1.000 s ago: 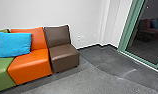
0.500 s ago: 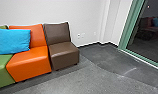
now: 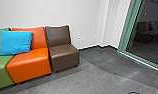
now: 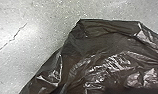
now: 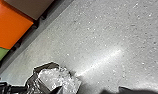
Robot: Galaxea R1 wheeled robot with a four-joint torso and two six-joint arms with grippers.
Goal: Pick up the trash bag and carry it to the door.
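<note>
Far left: green seat (image 3: 2,66), then orange seat (image 3: 30,66) with blue cushion (image 3: 15,42) leaning on its back, then brown chair (image 3: 62,56). If I turn tight that way, a swinging load could brush their front edges.

Trash bag (image 4: 102,50) is close under the left wrist camera, over speckled floor (image 4: 45,15). Can't tell if it's hanging or resting. Film looks thin and loose: dragging could tear it, and a grip on slack plastic alone could slip. Can't tell whether either hand is wide, narrow or on the bag, so I wouldn't trust the hold.

Dark curved thing (image 3: 134,92) at the head view's bottom edge, right of centre: can't identify, possible snag.

Far right: green-framed glass (image 3: 151,35). Reflections could fool my depth sense; risk is bumping it if I drive wide.
</note>
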